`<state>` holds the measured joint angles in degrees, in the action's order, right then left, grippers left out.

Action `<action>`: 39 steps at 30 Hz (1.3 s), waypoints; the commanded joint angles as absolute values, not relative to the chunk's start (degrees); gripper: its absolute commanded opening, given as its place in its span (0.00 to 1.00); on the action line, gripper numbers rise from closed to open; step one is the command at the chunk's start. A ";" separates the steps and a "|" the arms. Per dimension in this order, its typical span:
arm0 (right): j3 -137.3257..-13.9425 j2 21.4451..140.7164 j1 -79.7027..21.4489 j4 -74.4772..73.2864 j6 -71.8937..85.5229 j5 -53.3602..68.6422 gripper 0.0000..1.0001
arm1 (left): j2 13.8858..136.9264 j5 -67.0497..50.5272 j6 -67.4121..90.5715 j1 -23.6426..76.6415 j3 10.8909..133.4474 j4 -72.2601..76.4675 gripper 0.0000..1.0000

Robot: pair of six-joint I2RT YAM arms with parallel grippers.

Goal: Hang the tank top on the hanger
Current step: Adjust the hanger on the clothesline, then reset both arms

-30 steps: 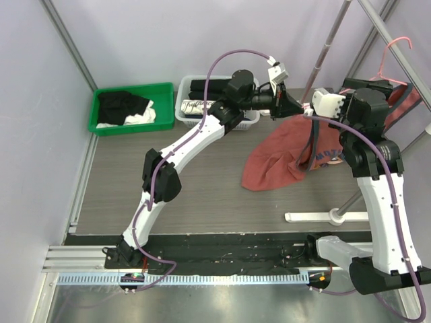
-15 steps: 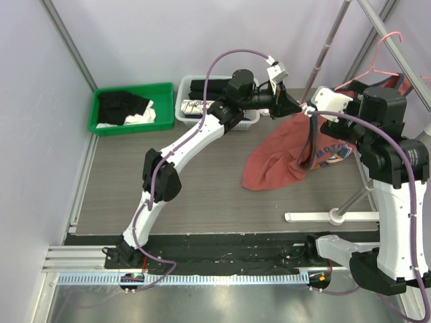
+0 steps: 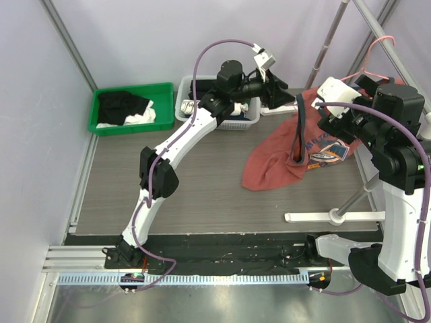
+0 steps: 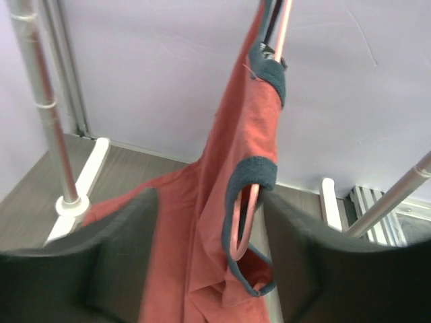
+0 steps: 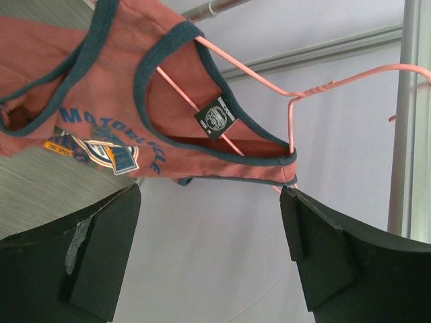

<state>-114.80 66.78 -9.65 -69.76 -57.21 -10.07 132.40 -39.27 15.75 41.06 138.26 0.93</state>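
The rust-red tank top [image 3: 276, 161] hangs on the pink hanger [image 3: 374, 52], whose hook sits over the rack's slanted rail; the shirt's lower part trails on the table. In the left wrist view a navy-trimmed strap [image 4: 252, 175] is looped over the hanger's end [image 4: 244, 225]. My left gripper [image 3: 281, 94] is open and stands back from the cloth, to its left. My right gripper [image 5: 209, 195] is open with nothing between its fingers, just below the tank top's neckline [image 5: 222, 145] and chest graphic [image 5: 101, 145].
A green bin [image 3: 161, 87] of black and white cloth and a white basket [image 3: 183, 108] of folded clothes stand at the back. The rack's upright pole [image 3: 330, 40], slanted rail [image 3: 394, 47] and white foot [image 3: 330, 217] crowd the right side.
My left gripper went from shut on the shirt's strap to open and drew back to the left. The right arm shifted and turned, and the shirt still hangs on the hanger.
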 commanded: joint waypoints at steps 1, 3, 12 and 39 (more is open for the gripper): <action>-118.56 66.71 -9.93 -70.40 -52.13 -5.55 0.92 | 130.70 -38.58 15.12 40.17 140.54 1.32 0.75; -119.09 66.71 -9.84 -70.84 -50.72 -4.23 0.92 | 129.73 -38.85 14.77 39.99 140.10 0.27 0.89; -119.09 67.06 -9.84 -71.19 -46.85 -0.70 0.96 | 121.91 -38.67 9.76 37.80 135.89 -7.81 1.00; -110.49 72.24 -15.72 -74.09 -37.01 31.21 1.00 | 71.38 -29.00 -14.06 21.72 103.81 -51.32 1.00</action>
